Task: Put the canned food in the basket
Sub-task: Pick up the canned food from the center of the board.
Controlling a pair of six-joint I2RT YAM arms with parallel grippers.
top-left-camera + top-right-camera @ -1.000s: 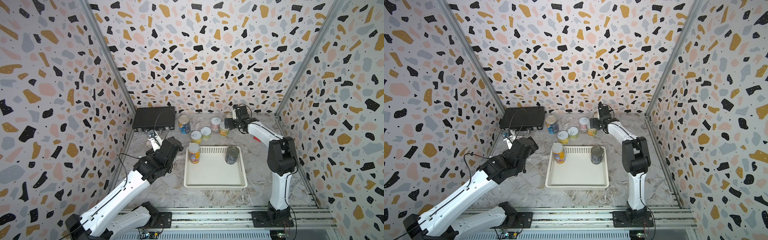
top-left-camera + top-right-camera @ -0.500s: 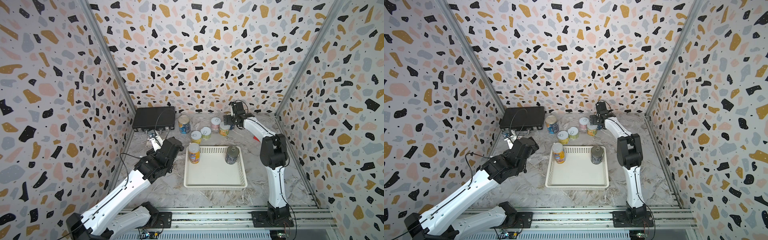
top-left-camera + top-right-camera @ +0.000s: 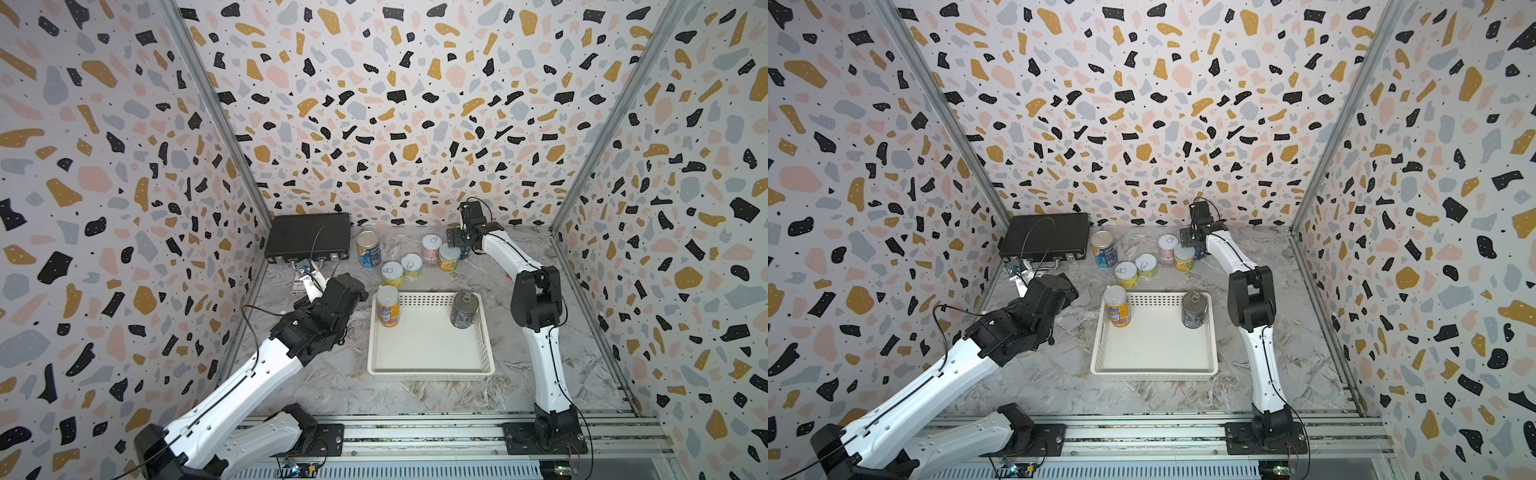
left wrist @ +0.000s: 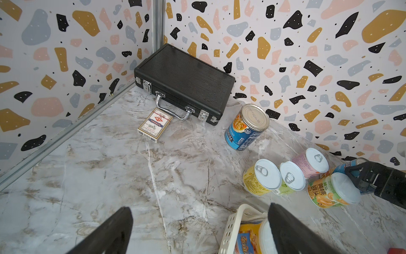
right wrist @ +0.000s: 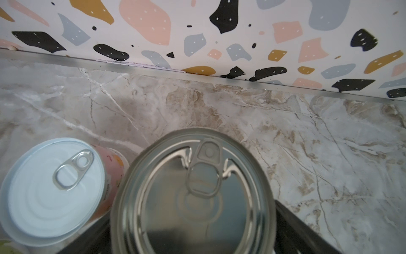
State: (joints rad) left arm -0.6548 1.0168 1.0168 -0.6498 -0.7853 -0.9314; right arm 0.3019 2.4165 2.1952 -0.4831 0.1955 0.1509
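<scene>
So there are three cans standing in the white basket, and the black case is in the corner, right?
Not quite. The basket holds two cans, not three: the orange-yellow can and the dark can, as both top views show. The black case is in the corner, as you said.

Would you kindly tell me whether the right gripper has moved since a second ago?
Yes: in both top views the right gripper has moved back toward the rear wall and a little lower; the pink can has stayed put.
</scene>
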